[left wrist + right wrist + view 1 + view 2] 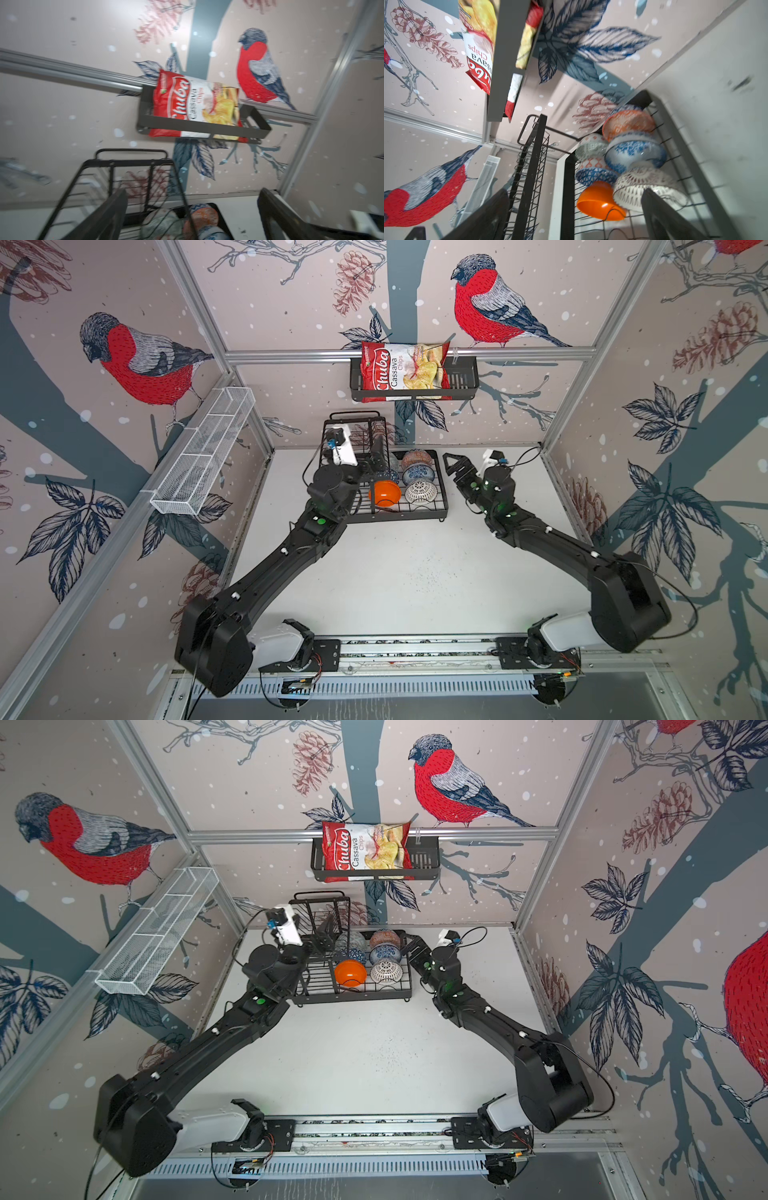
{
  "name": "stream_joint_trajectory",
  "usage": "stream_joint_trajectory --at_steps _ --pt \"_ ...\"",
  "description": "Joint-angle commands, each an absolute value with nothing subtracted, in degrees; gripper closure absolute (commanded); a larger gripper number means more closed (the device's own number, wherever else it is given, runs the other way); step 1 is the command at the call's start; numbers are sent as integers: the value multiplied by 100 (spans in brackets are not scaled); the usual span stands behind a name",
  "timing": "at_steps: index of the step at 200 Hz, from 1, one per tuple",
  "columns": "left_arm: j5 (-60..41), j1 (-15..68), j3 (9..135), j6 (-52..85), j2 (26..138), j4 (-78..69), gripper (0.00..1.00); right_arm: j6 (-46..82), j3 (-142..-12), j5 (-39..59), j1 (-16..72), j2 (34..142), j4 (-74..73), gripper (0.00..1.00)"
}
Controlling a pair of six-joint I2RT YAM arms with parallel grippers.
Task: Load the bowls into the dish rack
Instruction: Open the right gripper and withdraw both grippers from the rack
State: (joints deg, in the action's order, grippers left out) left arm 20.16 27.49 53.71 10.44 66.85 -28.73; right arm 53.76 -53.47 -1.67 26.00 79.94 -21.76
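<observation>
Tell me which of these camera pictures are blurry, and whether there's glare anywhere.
Left wrist view: smeared throughout, with the chips bag lettering and dish rack wires soft. Right wrist view: milder blur on the white lattice bowl, plus a bright glare spot on the plain orange bowl. Both top views: sharp and evenly lit.

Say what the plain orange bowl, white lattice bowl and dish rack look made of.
Orange bowl: plastic or glazed ceramic, unclear which; uniform colour, sharp glossy highlight. White lattice bowl: probably glazed ceramic; printed pattern, soft sheen. Dish rack: likely coated metal wire; thin matte black rods.
</observation>
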Motion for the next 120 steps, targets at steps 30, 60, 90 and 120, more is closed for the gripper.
stream_joint_trajectory --at_steps 30,60,90,120 --pt "3178 1089 3861 2522 5347 -1956 2 3426 -4968 -2184 1372 6940 -257 0" --pt "3410 612 2728 2718 5388 -2284 2 2882 -3719 -2957 688 6403 -1301 0" --pt "3355 457 2160 2418 5775 -2858 2 2635 -3054 -3271 379 6255 -1694 0" --pt "2983 353 1892 1945 6277 -3670 2 2256 -2385 -3352 395 6198 -2677 0"
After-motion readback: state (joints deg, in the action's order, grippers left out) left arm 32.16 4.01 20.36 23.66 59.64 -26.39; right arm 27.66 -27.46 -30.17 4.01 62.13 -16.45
